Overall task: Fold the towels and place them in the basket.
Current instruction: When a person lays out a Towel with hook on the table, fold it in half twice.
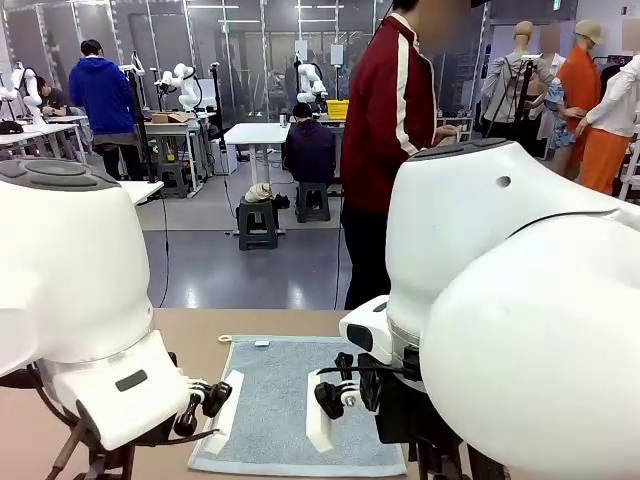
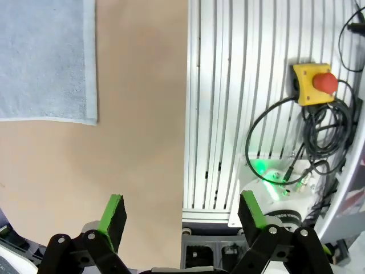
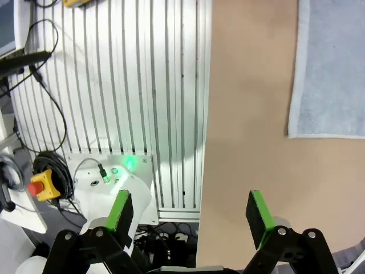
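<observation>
White arms (image 1: pixel 500 300) partly hide the grey-blue towel (image 1: pixel 280 400)

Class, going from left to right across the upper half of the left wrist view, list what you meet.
Grey-blue towel → tan table top → ribbed aluminium panel → yellow box with a red stop button.

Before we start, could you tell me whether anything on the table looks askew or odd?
Nothing stands out: the towel lies flat and unfolded on the table, square to its edge.
</observation>
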Robot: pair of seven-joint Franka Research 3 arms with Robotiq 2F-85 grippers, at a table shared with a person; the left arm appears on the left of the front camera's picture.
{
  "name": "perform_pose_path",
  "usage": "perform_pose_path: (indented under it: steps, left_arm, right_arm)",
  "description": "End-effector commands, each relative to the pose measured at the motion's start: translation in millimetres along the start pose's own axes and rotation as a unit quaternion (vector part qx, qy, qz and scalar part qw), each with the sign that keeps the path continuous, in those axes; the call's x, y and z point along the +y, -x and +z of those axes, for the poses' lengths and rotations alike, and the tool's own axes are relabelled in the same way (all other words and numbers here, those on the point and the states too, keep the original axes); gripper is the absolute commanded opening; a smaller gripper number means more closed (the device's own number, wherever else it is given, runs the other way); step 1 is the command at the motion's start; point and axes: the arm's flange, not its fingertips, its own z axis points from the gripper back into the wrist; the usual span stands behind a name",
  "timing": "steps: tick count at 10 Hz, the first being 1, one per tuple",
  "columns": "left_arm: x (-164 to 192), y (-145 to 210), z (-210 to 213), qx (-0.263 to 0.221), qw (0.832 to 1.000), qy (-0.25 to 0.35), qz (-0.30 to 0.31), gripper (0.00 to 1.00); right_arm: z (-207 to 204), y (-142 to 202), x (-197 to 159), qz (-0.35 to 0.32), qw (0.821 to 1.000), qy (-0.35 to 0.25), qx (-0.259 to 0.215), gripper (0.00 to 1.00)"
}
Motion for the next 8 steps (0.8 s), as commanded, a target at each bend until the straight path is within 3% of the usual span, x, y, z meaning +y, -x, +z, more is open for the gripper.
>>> perform_pose_path:
  steps: [1, 3, 8]
  left_arm:
    - [-10, 15, -27, -0.018, 1.0, -0.006, 0.017, 1.0]
    - [3, 0, 0, -0.004, 1.0, 0.0, 0.005, 1.0]
    - [13, -1, -12, -0.019, 1.0, 0.01, 0.013, 1.0]
  right_arm:
    - [-18, 0, 9, -0.027, 1.0, 0.01, -0.008, 1.0]
    - [0, -2, -1, -0.012, 1.0, 0.003, -0.003, 1.0]
    - [-6, -5, -8, -0.03, 0.999, 0.015, -0.008, 1.0]
